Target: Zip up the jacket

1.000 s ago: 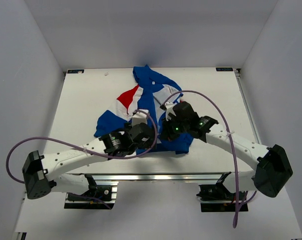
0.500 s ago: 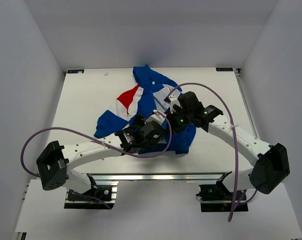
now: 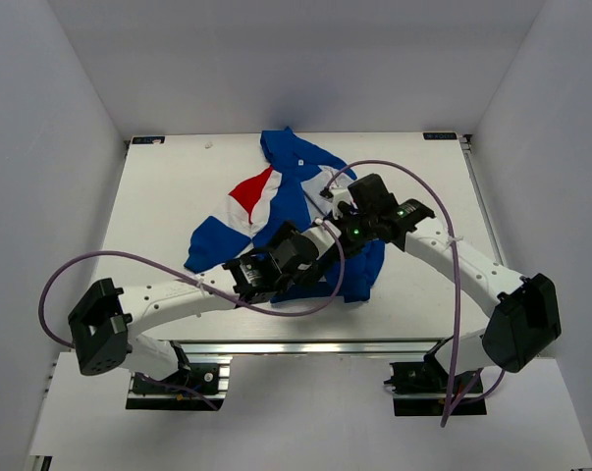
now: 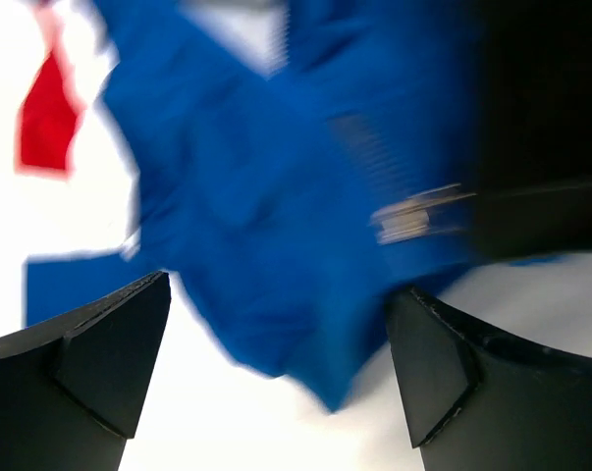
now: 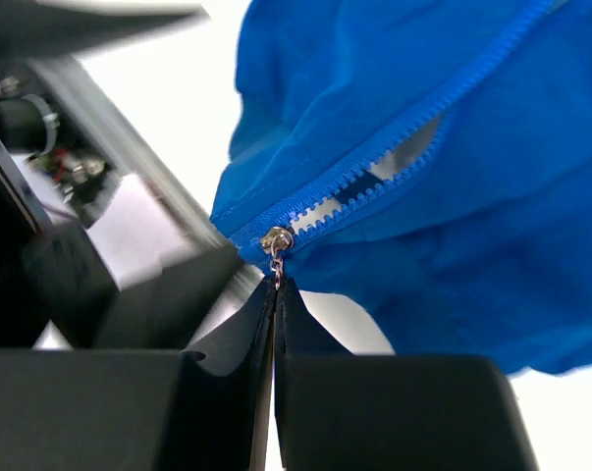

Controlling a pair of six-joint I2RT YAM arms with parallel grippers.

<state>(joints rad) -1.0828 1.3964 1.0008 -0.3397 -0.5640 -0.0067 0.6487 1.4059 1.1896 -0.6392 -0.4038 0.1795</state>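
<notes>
Pinching end effector: the right end effector (image 5: pixel 276 287) is clenched, its two dark fingertips pressed together on the small metal zipper pull (image 5: pixel 274 263) that hangs from the slider (image 5: pixel 275 238).
Released end effector: the left end effector (image 4: pixel 276 294) is spread wide and holds nothing. Its fingers (image 4: pixel 109 353) sit at the lower left and lower right of the left wrist view, with blue cloth in the gap between them.
Jacket position: the jacket (image 3: pixel 281 199) lies spread on the white surface (image 3: pixel 168 196), in the upper middle of the overhead view. Its collar end points toward the top of the frame and its hem toward the arms.
Jacket colours: mostly royal blue, with a red panel (image 3: pixel 251 191) edged in white on its left side.
Zipper state: the slider sits at the lower left end of the zipper teeth (image 5: pixel 403 128), by a corner of the blue hem. Above it the two tooth rows run toward the upper right and stand slightly apart, with white showing through the gap.
Arms: both reach in from the bottom corners of the overhead view and meet over the jacket's lower right part. There the left end effector (image 3: pixel 313 238) is just beside the right end effector (image 3: pixel 335 216).
Cables: a purple cable (image 3: pixel 403 175) loops over each arm.
Left wrist view: smeared. The jacket (image 4: pixel 237 196) fills the upper frame, and a pale metallic streak at mid right is too blurred to name.
</notes>
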